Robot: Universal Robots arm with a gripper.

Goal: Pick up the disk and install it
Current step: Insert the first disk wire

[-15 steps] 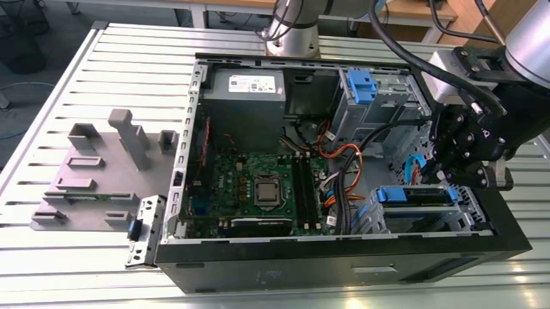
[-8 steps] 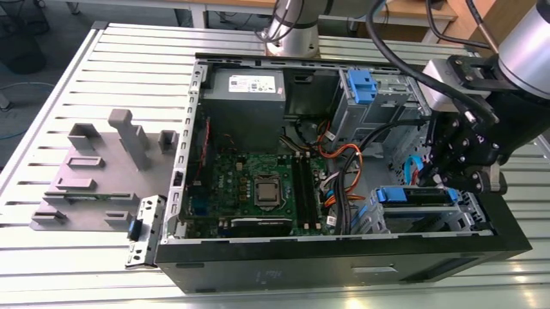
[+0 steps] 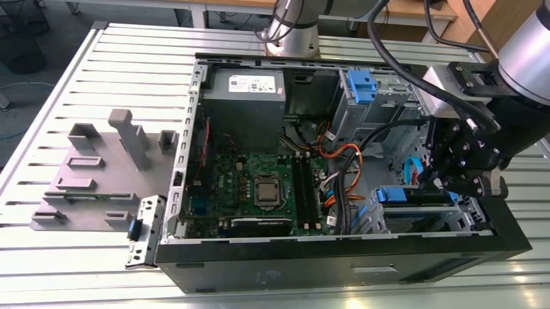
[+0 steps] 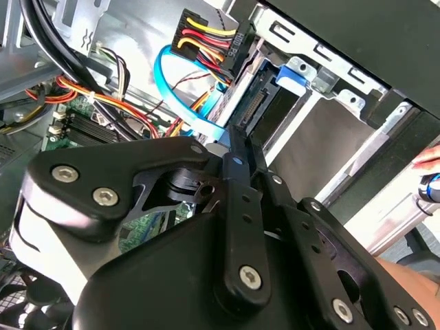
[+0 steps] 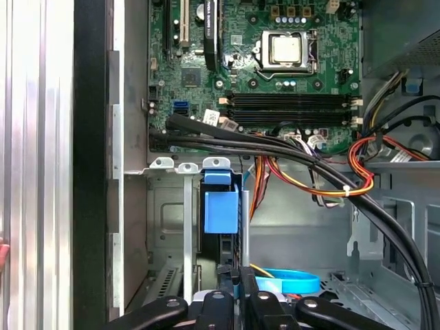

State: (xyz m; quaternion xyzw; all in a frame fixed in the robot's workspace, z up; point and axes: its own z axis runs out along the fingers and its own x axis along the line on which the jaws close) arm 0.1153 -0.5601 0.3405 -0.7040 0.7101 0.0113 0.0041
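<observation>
Disk (image 5: 220,210) sitting edge-on in the drive cage (image 3: 426,215), blue bracket outward so it slides on the rails | gripper (image 3: 449,183) hovering just beside it | we are judging grip state: cannot tell

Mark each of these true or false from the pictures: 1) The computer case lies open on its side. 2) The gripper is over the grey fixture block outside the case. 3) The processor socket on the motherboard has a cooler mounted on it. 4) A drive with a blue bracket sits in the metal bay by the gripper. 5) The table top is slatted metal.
1) True: the computer case lies open, its inside facing up.
2) False: the gripper is inside the case, at the exterior view's right; the grey fixture block is at the left, apart.
3) False: the processor socket is bare.
4) True: the disk with its blue bracket sits in the metal bay.
5) True: the table is slatted metal.
</observation>
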